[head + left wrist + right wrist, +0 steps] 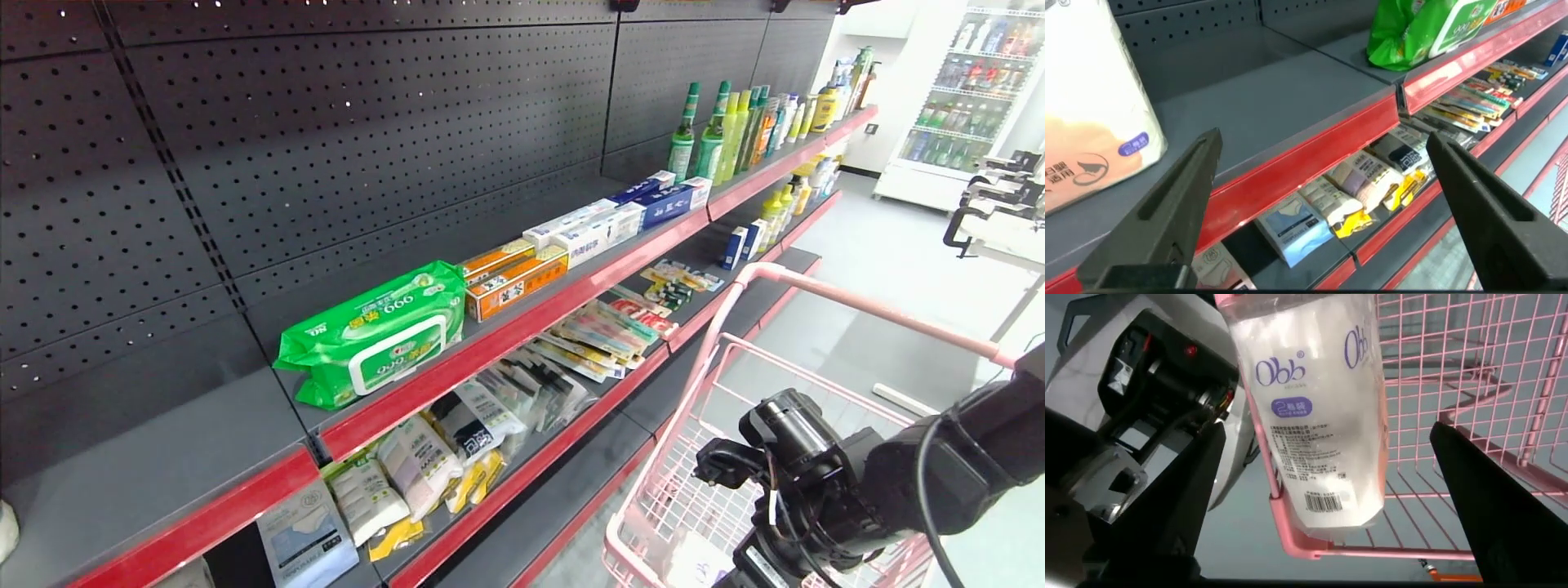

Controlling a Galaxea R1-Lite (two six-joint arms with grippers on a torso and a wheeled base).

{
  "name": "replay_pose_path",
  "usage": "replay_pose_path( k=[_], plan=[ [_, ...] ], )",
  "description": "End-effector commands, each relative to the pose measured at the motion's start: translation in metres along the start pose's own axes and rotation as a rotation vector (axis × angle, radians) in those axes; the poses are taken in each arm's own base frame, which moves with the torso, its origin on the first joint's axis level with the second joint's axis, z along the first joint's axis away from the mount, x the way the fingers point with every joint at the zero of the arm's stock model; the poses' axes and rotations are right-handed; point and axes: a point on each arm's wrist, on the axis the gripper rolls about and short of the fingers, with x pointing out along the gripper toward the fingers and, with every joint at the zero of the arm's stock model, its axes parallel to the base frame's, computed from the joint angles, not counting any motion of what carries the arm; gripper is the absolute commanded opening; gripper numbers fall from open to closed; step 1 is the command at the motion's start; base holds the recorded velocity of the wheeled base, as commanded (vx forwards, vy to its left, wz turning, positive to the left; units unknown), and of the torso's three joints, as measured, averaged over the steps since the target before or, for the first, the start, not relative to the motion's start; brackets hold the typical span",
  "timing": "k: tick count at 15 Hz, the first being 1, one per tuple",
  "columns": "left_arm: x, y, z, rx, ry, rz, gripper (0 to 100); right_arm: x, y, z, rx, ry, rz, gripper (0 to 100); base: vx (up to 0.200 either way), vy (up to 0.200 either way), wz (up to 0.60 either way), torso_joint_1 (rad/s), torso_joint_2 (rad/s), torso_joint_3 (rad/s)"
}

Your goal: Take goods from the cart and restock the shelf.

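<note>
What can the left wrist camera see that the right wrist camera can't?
Only the left wrist view: the shelf with its red edge, a green wipes pack and a white pack on it, and goods on the tier below.
Only the right wrist view: a clear bag in front of the pink cart's wire.
Shared: each looks out between its own open fingers, the left gripper and the right gripper.
</note>
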Motion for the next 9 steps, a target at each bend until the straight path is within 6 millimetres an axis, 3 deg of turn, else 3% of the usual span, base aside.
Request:
replay_pose_path(
  k=[1, 9],
  plan=[
    [0.0000, 0.0000, 0.0002, 0.000, -0.001, 0.001, 100, 0.0027, -0.0002, -0.0018, 0.001, 0.014, 0.002, 100, 0.000, 0.000, 0.00, -0.076, 0.19, 0.100],
    [0.0000, 0.0000, 0.0002, 0.000, -0.001, 0.001, 100, 0.0095, 0.0019, -0.0031, -0.013, 0.044, 0.009, 100, 0.000, 0.000, 0.00, -0.016, 0.04, 0.023]
  ],
)
